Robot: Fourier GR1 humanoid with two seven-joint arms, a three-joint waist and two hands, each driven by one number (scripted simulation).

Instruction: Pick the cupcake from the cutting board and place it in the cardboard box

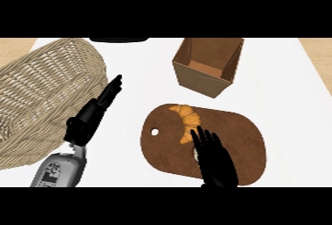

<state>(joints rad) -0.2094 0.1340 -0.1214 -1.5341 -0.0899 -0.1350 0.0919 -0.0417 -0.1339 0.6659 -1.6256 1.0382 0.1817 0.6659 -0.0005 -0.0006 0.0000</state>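
A brown cutting board [240,132] lies at the centre right of the white counter. An orange croissant [186,117] rests on its upper left part. My right hand [215,160] hovers over the board's lower middle with its fingers straight and open, their tips just below the croissant. A small pale sliver [196,154] peeks out at the hand's left edge; the cupcake itself is hidden. The open cardboard box [206,66] stands upright beyond the board. My left hand [91,116] lies open left of the board, fingers stretched toward the upper right.
A large wicker basket [39,92] fills the left side, touching the left arm's side. A dark object [118,40] shows at the top edge. The counter's right edge [318,66] meets a wooden floor.
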